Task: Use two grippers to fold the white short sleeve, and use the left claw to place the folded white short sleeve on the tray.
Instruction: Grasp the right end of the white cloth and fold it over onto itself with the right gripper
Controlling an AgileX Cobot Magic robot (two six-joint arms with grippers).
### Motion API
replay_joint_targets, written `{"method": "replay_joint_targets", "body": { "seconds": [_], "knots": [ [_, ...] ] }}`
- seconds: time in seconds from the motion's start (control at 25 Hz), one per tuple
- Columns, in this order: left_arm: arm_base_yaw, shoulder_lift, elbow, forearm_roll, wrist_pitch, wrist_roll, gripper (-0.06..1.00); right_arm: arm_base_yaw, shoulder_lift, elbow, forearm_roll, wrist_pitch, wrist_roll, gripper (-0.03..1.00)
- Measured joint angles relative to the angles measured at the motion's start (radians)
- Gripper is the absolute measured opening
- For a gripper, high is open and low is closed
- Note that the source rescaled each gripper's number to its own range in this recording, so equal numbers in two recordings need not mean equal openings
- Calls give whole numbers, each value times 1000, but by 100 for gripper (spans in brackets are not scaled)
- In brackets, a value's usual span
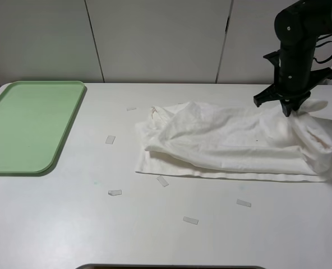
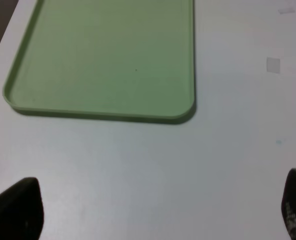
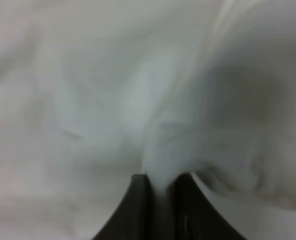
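Observation:
The white short sleeve point(image 1: 233, 143) lies bunched and partly folded on the right half of the white table. My right gripper point(image 1: 290, 109) stands over its far right part and is shut on a pinch of the cloth; the right wrist view shows the white short sleeve point(image 3: 138, 100) squeezed between the two dark fingers point(image 3: 138, 200). The pale green tray point(image 1: 28, 124) lies at the far left and holds nothing; it also fills the upper left part of the left wrist view point(image 2: 108, 55). My left gripper point(image 2: 158, 210) hovers open above bare table near the tray's near edge. The left arm is out of the high view.
Several small pale tape strips point(image 1: 110, 139) lie scattered on the table point(image 1: 70, 224) between the tray and the shirt and in front of the shirt. A grey panelled wall point(image 1: 155, 39) runs along the back edge.

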Motion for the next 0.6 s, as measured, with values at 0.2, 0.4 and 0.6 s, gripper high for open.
{"method": "replay_joint_targets", "body": {
  "seconds": [0.2, 0.4, 0.6],
  "knots": [
    [0, 0, 0, 0, 0, 0, 95, 99, 18, 0, 15, -22, 74, 6],
    [0, 0, 0, 0, 0, 0, 95, 140, 43, 0, 33, -28, 96, 6],
    [0, 0, 0, 0, 0, 0, 95, 163, 62, -1, 41, -54, 134, 6]
  ]
}}
